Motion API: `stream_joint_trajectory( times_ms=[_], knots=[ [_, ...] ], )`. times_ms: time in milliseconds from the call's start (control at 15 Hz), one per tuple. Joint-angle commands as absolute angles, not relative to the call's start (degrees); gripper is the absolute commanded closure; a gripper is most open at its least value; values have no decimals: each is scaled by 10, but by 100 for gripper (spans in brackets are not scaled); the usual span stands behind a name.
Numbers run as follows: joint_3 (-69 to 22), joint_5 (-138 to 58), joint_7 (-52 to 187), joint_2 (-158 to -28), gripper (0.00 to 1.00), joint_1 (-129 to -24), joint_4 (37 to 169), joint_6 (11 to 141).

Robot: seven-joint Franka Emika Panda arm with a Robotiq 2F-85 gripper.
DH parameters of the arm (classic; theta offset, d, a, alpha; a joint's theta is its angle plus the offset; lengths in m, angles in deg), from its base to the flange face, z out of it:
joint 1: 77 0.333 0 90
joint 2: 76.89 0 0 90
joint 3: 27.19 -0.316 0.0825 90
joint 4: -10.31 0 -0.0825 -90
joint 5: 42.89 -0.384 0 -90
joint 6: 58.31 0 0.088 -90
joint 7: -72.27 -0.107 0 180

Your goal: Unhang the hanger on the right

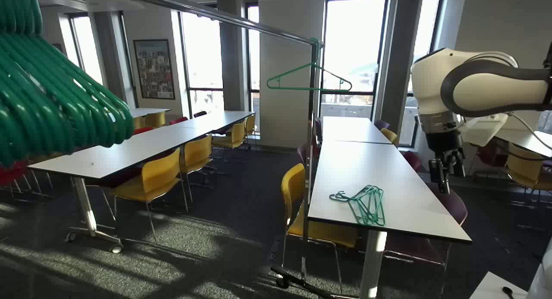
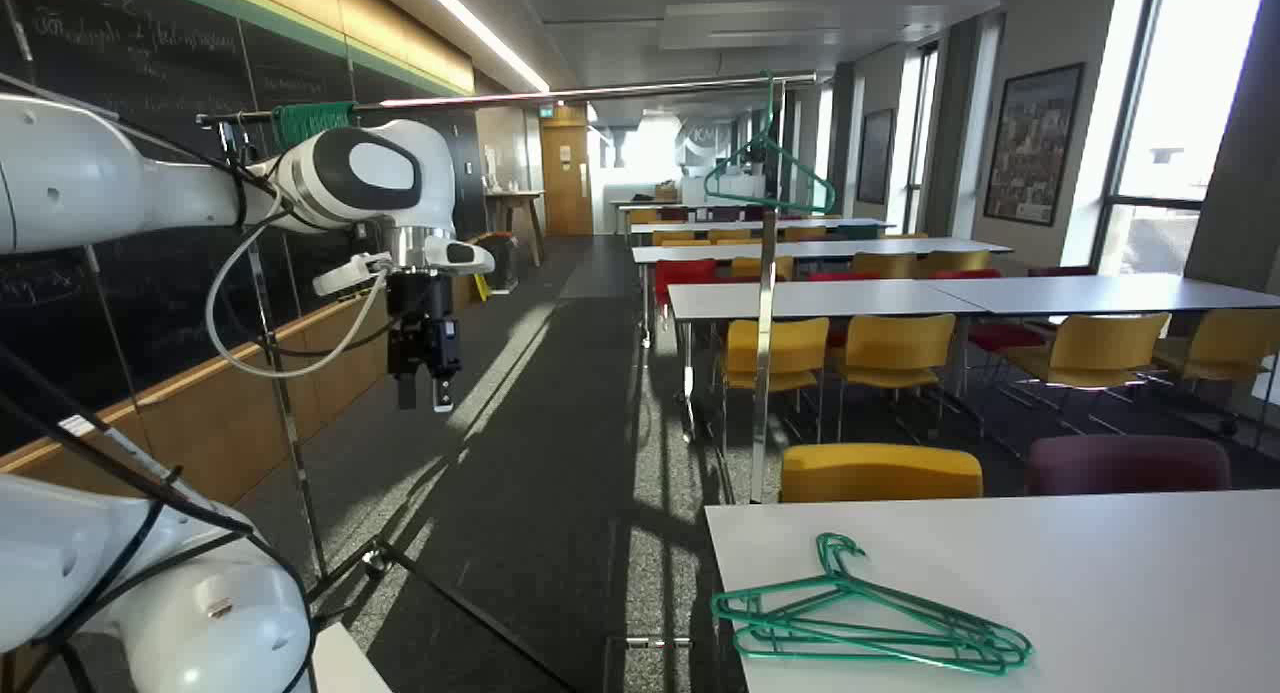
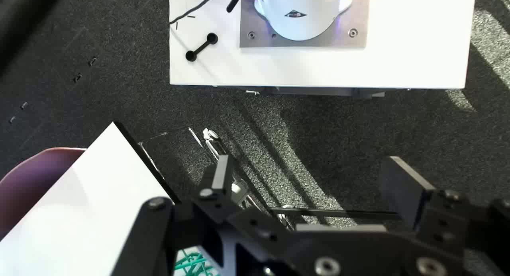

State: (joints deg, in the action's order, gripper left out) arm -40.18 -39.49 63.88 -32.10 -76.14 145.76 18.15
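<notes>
The thin green hanger (image 1: 293, 88) hangs by its hook from the end of the metal clothes rail (image 1: 276, 30), next to the upright post. In another exterior view, the hanger (image 2: 769, 113) dangles upright at the rail's far right end. My gripper (image 1: 447, 178) points down, well apart from it and lower, on the right in that picture. Elsewhere the gripper (image 2: 425, 398) appears left of and below the hanger. Between its widely spread fingers (image 3: 410, 184) there is only floor in the background, so it stands open. The wrist view does not include the hanging hanger.
A bunch of green hangers (image 1: 64, 96) hangs at the rail's opposite end. Several loose hangers (image 2: 870, 613) lie piled on a white table (image 1: 345, 169). The rail's post (image 2: 764, 373) rises beside this table. A yellow chair (image 1: 294, 182) stands close by. My base sits on a white stand (image 3: 318, 67).
</notes>
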Motion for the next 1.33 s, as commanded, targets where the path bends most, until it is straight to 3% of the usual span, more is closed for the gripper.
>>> stream_joint_trajectory(
  times_ms=[0, 333, 733, 1267],
  knots=[
    [-391, -389, 629, -325, 0, -745, 1456, 180],
    [-392, -363, 649, -316, 0, -739, 1468, 205],
    [-370, -279, 602, -321, 0, -761, 1509, 450],
    [-328, -331, 499, -371, 0, -814, 1508, 663]
  ],
)
